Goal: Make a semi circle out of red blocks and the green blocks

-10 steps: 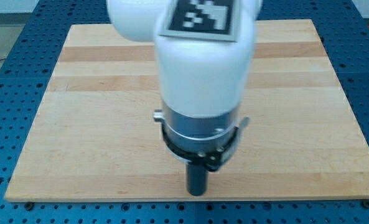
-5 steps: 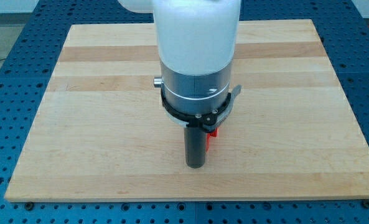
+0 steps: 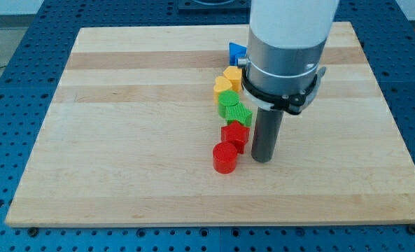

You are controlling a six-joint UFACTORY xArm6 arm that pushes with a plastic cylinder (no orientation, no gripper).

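Blocks once hidden behind the arm now show, since my tip (image 3: 262, 159) has moved right, just beside the red star block (image 3: 235, 134); no fingers exist on this rod.

Yellow blocks: two (image 3: 224, 85) (image 3: 233, 75), touching, mid-board.
Blue block (image 3: 236, 52): above them, partly hidden.
Board (image 3: 123, 126): wood.

Pale wooden counter (image 3: 123, 140) on a blue perforated base (image 3: 11, 84), bearing a curved line of small plastic blocks running from the view's top to bottom: blue block (image 3: 236, 51), partly hidden; two yellow blocks (image 3: 232, 75) (image 3: 223, 86); two green ridged blocks (image 3: 229, 103) (image 3: 239, 115); red star-like block (image 3: 235, 134); red cylinder (image 3: 225, 157). My tip (image 3: 262, 158), the end of the dark rod under the white arm (image 3: 287, 35), stands just to the view's right of the two red blocks.
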